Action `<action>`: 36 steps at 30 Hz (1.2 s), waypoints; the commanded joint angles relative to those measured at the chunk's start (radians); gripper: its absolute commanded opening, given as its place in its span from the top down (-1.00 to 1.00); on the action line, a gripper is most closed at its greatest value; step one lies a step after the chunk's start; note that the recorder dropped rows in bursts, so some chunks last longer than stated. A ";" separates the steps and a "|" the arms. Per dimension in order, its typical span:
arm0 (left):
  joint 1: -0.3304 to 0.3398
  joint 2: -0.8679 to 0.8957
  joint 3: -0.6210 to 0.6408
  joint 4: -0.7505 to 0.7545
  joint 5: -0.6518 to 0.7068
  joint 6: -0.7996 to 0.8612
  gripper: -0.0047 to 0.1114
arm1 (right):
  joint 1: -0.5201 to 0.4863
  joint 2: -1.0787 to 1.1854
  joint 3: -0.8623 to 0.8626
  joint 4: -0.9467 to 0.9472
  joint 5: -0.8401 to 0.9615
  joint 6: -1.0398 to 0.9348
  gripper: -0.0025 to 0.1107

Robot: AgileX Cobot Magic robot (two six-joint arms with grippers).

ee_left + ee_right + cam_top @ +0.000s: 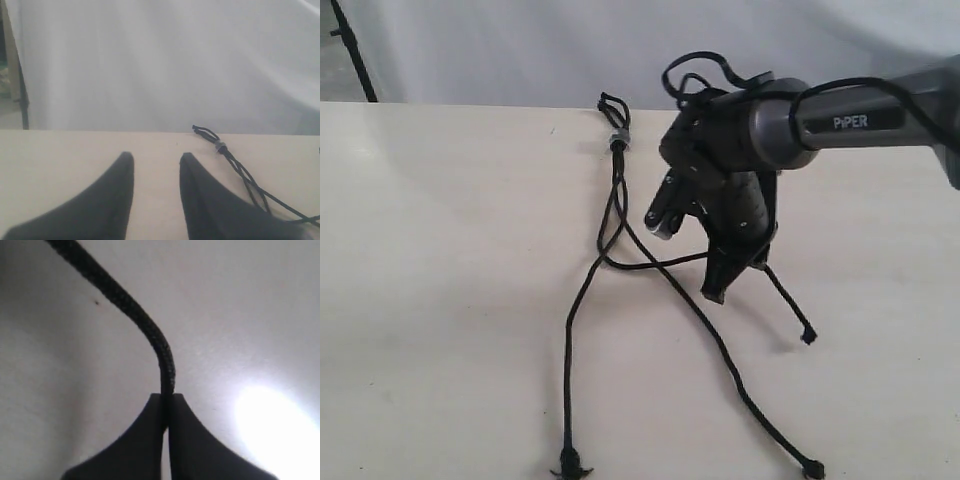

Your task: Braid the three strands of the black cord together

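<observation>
Reads as a robotics lab or test station, not a home or a shop. Evidence noted:

- Grey tubular metal robot arm lettered "PiPER" (pixel 850 120), reaching in from the right of the exterior view, with loose glossy black wiring (pixel 698 57) looped above its wrist.
- Pale cream matte surface (pixel 440 300), plain and flat, carrying a thin matte black cord (pixel 617 140).
- White draped fabric backdrop (pixel 520 50) hung just behind the far edge, softly creased, closing off the room. Same sheet fills the upper part of the left wrist view.
- Thin black slanted stand pole (pixel 358 55) at the far left, beside the sheet.

Bright, even indoor light throughout.
</observation>
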 commanded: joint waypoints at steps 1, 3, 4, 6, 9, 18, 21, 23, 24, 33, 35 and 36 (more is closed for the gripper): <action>-0.006 -0.002 0.003 0.001 -0.010 -0.001 0.38 | -0.054 0.034 0.001 0.246 0.021 -0.124 0.96; -0.006 -0.002 0.003 0.001 -0.010 -0.001 0.38 | -0.054 0.036 0.001 0.320 0.024 -0.162 0.96; -0.006 -0.002 0.003 0.001 -0.010 -0.001 0.38 | -0.048 0.036 0.001 0.357 0.024 -0.186 0.96; -0.006 -0.002 0.003 0.001 -0.010 -0.001 0.38 | -0.030 0.036 0.001 0.410 0.027 -0.225 0.96; -0.006 -0.002 0.003 0.001 -0.010 -0.001 0.38 | 0.001 0.036 0.001 0.446 0.048 -0.227 0.96; -0.006 -0.002 0.003 0.001 -0.010 -0.001 0.38 | 0.152 -0.010 0.001 0.488 0.186 -0.313 0.96; -0.006 -0.002 0.003 0.001 -0.010 -0.001 0.38 | 0.109 -0.060 0.001 0.464 0.138 -0.313 0.96; -0.006 -0.002 0.003 0.001 -0.010 -0.001 0.38 | 0.062 -0.069 0.001 0.431 0.091 -0.312 0.96; -0.006 -0.002 0.003 0.001 -0.010 -0.001 0.38 | 0.034 -0.067 0.001 0.426 0.063 -0.306 0.96; -0.006 -0.002 0.003 0.001 -0.010 -0.001 0.38 | -0.116 -0.019 0.001 0.426 -0.016 -0.292 0.96; -0.006 -0.002 0.003 0.001 -0.010 -0.001 0.38 | -0.133 -0.006 0.001 0.426 -0.007 -0.289 0.96; -0.006 -0.002 0.003 0.001 -0.010 -0.001 0.38 | -0.136 0.001 0.001 0.426 0.001 -0.280 0.96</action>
